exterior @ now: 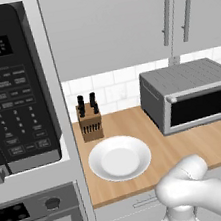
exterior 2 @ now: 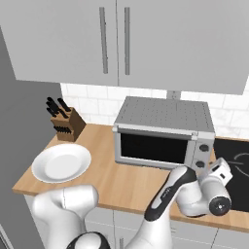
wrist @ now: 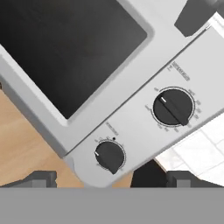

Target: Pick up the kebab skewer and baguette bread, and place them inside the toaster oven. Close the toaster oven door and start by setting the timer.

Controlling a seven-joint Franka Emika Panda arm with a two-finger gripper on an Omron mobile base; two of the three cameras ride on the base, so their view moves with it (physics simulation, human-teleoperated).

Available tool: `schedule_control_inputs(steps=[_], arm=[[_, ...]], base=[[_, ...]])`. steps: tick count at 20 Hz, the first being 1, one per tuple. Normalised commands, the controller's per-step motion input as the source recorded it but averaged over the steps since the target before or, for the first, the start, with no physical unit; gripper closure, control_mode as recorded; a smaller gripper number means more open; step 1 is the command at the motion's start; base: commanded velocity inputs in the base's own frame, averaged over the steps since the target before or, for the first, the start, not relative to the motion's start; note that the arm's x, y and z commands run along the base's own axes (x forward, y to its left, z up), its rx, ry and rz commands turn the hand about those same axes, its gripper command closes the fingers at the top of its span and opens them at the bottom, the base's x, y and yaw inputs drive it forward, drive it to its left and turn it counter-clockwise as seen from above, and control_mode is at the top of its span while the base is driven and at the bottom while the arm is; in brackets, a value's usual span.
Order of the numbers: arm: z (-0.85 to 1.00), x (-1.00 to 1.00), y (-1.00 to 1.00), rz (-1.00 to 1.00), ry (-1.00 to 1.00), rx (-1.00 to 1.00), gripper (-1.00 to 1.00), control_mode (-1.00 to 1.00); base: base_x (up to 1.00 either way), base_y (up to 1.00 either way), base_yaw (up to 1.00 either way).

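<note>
The toaster oven stands on the wooden counter against the tiled wall, also seen at the right as the toaster oven. The toaster oven door is shut and its dark glass shows nothing inside. The kebab skewer and the baguette bread are hidden. My gripper is open in front of the oven's control panel, fingertips spread wide. A small dial sits just beyond them and a larger dial further along. In the right base view my gripper hangs at the oven's right front corner.
A white plate lies bare on the counter left of the oven, with a knife block behind it. A black microwave fills the far left. A dark cooktop lies right of the oven. Wall cabinets hang above.
</note>
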Motion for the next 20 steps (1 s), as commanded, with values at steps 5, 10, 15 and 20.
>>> schedule_control_inputs(steps=[5,10,15,20], arm=[[-0.13,0.24,0.0,0.03,0.0,0.0,-1.0,-1.0],[-0.28,0.09,0.0,0.03,-0.01,0.0,-1.0,-1.0],[-0.13,0.26,0.04,0.02,-0.05,0.0,-1.0,-1.0],[0.0,0.25,0.01,0.01,-0.07,0.0,-1.0,-1.0]], base=[[0.0,0.0,0.0],[0.0,0.0,0.0],[0.0,0.0,0.0],[0.0,0.0,0.0]])
